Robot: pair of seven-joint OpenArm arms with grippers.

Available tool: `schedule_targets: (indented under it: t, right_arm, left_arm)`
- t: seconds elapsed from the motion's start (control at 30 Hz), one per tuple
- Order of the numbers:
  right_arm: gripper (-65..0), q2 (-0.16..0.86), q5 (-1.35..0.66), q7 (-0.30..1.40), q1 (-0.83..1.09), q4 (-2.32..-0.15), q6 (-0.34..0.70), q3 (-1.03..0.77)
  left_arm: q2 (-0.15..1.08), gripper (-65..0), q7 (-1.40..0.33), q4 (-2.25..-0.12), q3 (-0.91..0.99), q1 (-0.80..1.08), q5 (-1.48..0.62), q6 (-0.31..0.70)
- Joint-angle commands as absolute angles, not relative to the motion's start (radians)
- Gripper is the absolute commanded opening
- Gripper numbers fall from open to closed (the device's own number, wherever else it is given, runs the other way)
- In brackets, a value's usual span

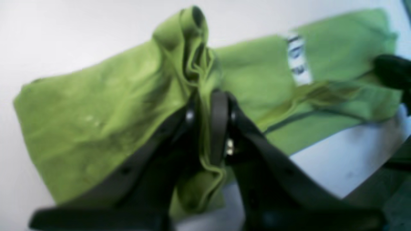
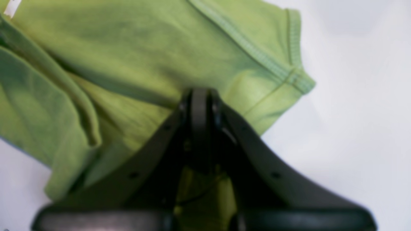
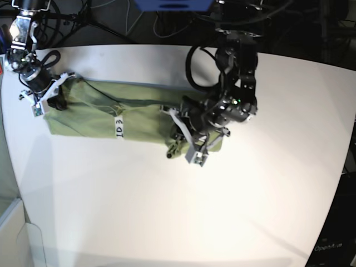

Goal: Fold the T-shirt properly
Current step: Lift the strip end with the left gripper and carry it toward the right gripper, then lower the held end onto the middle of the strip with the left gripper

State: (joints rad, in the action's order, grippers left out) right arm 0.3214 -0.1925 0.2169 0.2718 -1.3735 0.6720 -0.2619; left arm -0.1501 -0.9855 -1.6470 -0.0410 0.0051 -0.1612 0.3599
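Observation:
The green T-shirt lies as a long, narrow strip across the white table. Its white label faces up and also shows in the left wrist view. My left gripper is at the strip's right end. In its wrist view the left gripper is shut on a bunched fold of T-shirt that rises above the jaws. My right gripper is at the strip's left end. In its wrist view the right gripper is shut on the T-shirt near a hemmed sleeve edge.
Black cables and a blue object lie beyond the table's far edge. A pale bin stands off the table's left front corner. My right arm's dark tip shows at the right edge of the left wrist view.

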Motion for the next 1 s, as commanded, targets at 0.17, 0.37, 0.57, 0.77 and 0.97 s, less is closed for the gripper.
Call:
schedule_targets:
  t: [0.17, 0.37, 0.57, 0.77, 0.97]
  right_arm:
    - [-64.4, 0.338, -0.205, 0.205, 0.266, -1.389, 0.674, -0.265]
    - [-64.4, 0.338, -0.205, 0.205, 0.266, -1.389, 0.674, -0.265]
    - [-64.3, 0.338, -0.205, 0.205, 0.266, -1.388, 0.674, -0.265]
    - [-64.3, 0.338, -0.205, 0.205, 0.266, -1.388, 0.674, -0.265]
    - [-64.3, 0.338, -0.205, 0.205, 0.269, -1.386, 0.674, -0.265]
  left_arm:
    - [-0.157, -62.3, -0.964, -1.658, -0.042, -0.015, -0.223, 0.32]
    - [-0.157, -62.3, -0.961, -1.655, -0.085, -0.013, -0.222, 0.32]
    - [-0.157, -62.3, -0.958, -1.623, -0.111, -0.013, -0.222, 0.32]
    - [-0.157, -62.4, -0.958, -1.623, -0.107, -0.015, -0.222, 0.32]
    - [-0.157, -62.4, -0.957, -1.609, -0.111, -0.028, -0.222, 0.318]
